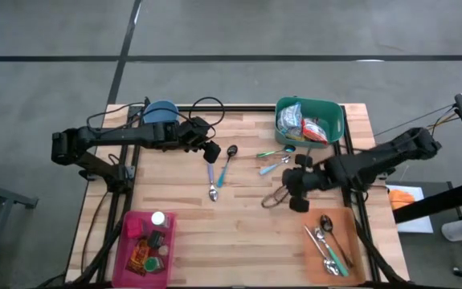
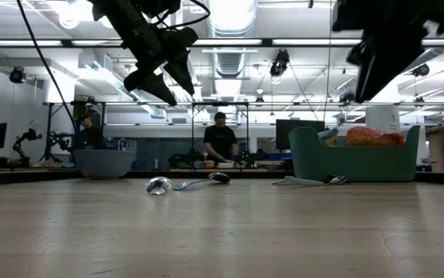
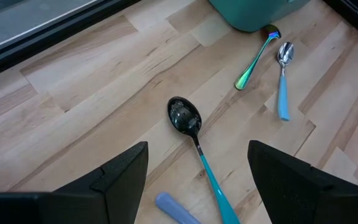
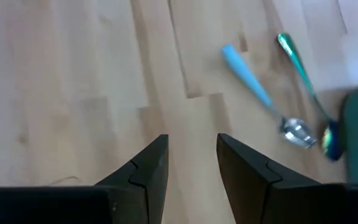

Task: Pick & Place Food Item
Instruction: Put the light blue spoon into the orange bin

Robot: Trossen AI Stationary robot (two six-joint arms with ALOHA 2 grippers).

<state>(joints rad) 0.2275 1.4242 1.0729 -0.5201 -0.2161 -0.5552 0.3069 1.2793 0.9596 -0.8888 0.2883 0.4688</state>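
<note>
Food packets (image 1: pixel 304 124) lie heaped in a green bin (image 1: pixel 333 112) at the table's far right; in the low view they show above the bin's rim (image 2: pixel 360 137). My left gripper (image 1: pixel 211 152) hangs open above a black spoon with a teal handle (image 3: pixel 185 117), touching nothing. My right gripper (image 1: pixel 295 191) hangs above bare wood, on the near side of the bin, its fingers (image 4: pixel 150 163) a little apart with nothing between them. In the low view both grippers (image 2: pixel 167 79) (image 2: pixel 372 73) are well clear of the tabletop.
A blue bowl (image 1: pixel 161 112) stands at the far left. A pink bin (image 1: pixel 134 226) with small bottles sits near left, an orange tray (image 1: pixel 351 241) with spoons near right. Loose spoons (image 1: pixel 212 183) (image 1: pixel 275 160) lie mid-table. People stand in the room beyond (image 2: pixel 220 139).
</note>
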